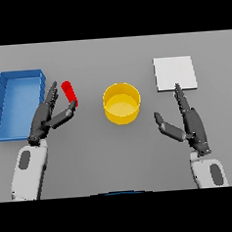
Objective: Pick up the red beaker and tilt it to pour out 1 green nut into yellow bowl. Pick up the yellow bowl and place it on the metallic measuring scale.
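The left hand (pixel 48 115) sits at nine o'clock on the bench (pixel 116 157), fingers straight and thumb spread, with the thumb tip touching the lower end of the upright red beaker (pixel 69 92) but nothing closed around it. If the hand closes from this loose contact, the beaker could likely tip or skid away. The yellow bowl (pixel 122 104) waits at centre. The right hand (pixel 190 125), relaxed and holding nothing, reaches toward the scale (pixel 174 73) at two o'clock. A blue tray (pixel 4 103) lies just beside the left hand, risking a knock.

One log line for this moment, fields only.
left hand: open beside red beaker | right hand: open, idle | yellow bowl: on table, off scale
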Motion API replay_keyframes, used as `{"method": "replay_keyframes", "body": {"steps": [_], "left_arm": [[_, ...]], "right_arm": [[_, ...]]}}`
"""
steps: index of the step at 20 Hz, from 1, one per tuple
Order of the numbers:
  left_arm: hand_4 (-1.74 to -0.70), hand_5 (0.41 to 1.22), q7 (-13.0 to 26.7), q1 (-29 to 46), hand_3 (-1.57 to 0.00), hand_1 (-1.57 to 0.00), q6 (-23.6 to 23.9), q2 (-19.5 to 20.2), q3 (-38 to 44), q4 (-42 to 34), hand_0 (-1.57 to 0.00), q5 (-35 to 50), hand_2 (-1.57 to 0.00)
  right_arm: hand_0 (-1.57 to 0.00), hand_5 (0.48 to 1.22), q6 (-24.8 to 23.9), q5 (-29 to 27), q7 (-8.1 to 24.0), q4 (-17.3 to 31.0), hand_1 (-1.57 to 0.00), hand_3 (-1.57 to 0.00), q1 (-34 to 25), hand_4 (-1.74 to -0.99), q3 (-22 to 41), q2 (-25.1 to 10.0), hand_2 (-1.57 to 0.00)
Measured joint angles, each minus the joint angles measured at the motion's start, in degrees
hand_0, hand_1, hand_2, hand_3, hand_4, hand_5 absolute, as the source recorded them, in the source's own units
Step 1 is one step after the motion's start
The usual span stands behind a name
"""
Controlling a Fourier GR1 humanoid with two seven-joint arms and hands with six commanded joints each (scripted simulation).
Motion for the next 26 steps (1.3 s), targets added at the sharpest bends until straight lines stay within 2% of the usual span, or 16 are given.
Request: {"method": "replay_keyframes", "body": {"steps": [2, 6, 11, 12, 13, 14, 18, 19, 21, 22, 23, 24, 26], "left_arm": [[-1.19, 0.641, -1.43, -2.78, 0.00, 0.00, 0.02, -0.43, 0.21, 3.11, 0.00, -0.25, 0.00], [-1.20, 0.657, -2.47, -7.49, 0.00, 0.00, 0.52, -0.46, 0.69, 7.99, 0.00, -1.16, 0.00], [-1.20, 0.671, -3.28, -12.24, 0.00, 0.00, 1.90, -0.61, 1.31, 15.51, 0.00, -2.98, 0.00], [-1.21, 0.673, -3.33, -13.48, 0.00, 0.00, 2.57, -0.85, 1.61, 16.76, 0.00, -3.18, 0.00], [-1.22, 0.678, -3.97, -14.29, 0.00, 0.00, 2.95, -0.78, 2.08, 17.61, 0.00, -3.10, 0.00], [-1.23, 0.687, -4.65, -14.92, 0.00, 0.00, 3.33, -1.15, 2.53, 19.46, 0.00, -3.02, 0.00], [-1.30, 0.719, -10.66, -17.16, 0.00, 0.00, 3.19, -2.36, 5.34, 23.97, 0.00, -0.37, -0.01], [-1.33, 0.738, -11.83, -17.80, -0.04, -0.01, 3.05, -2.30, 6.30, 25.71, 0.00, 0.30, -0.05], [-1.40, 0.787, -13.12, -19.24, -0.25, -0.23, 3.61, -3.39, 7.20, 27.97, -0.21, 0.96, -0.29], [-1.41, 0.874, -14.39, -19.62, -0.52, -0.41, 4.37, -4.10, 7.43, 29.78, -0.38, 0.71, -0.46], [-1.47, 0.943, -14.89, -19.82, -0.73, -0.59, 5.58, -4.49, 7.67, 30.00, -0.55, 0.53, -0.66], [-1.52, 0.999, -14.65, -20.30, -0.88, -0.78, 7.46, -4.57, 7.66, 30.57, -0.76, -0.35, -0.84], [-1.59, 1.079, -13.70, -21.75, -1.06, -1.07, 9.97, -4.53, 6.29, 31.70, -1.05, -3.39, -1.11]], "right_arm": [[0.00, 0.626, 0.43, -0.50, -1.34, 0.38, 0.00, 0.00, -0.02, -1.222, -0.55, -0.68, 0.00], [0.00, 0.630, 0.89, -0.75, -0.68, -1.60, 0.00, 0.00, 0.92, -1.227, 0.14, -0.33, 0.00], [0.00, 0.638, 0.34, -1.00, 0.68, -0.42, 0.00, 0.00, -0.14, -1.238, -0.83, -0.50, 0.00], [0.00, 0.639, 0.59, -1.05, 0.07, -0.61, 0.00, 0.00, 0.25, -1.240, -0.53, -0.33, 0.00], [0.00, 0.641, 0.67, -1.10, -1.10, -1.28, 0.00, 0.00, 1.31, -1.241, -0.51, -0.51, 0.00], [0.00, 0.642, 0.10, -0.39, 0.21, -0.74, 0.00, 0.00, 0.55, -1.242, -0.16, 0.05, 0.00], [0.00, 0.646, 0.17, -0.94, 1.55, -0.99, 0.00, 0.00, 0.12, -1.246, -0.81, -0.44, 0.00], [0.00, 0.644, 0.16, -0.77, 0.47, -1.80, 0.00, 0.00, 1.15, -1.244, -0.56, -0.47, 0.00], [0.00, 0.645, 0.24, -0.65, 0.82, -1.80, 0.00, 0.00, 1.33, -1.240, -0.37, -0.36, 0.00], [0.00, 0.647, 0.12, -0.48, 1.04, -1.22, 0.00, 0.00, 0.90, -1.236, -0.49, -0.45, 0.00], [0.00, 0.648, -0.20, -0.37, 1.28, -0.89, 0.00, 0.00, 0.19, -1.237, -0.69, -0.42, 0.00], [0.00, 0.648, 0.30, -1.14, 1.13, -1.00, 0.00, 0.00, 0.03, -1.239, -1.30, -1.08, 0.00], [0.00, 0.648, 0.34, -0.94, 0.90, -1.14, 0.00, 0.00, 0.85, -1.239, -0.67, -0.39, 0.00]]}}
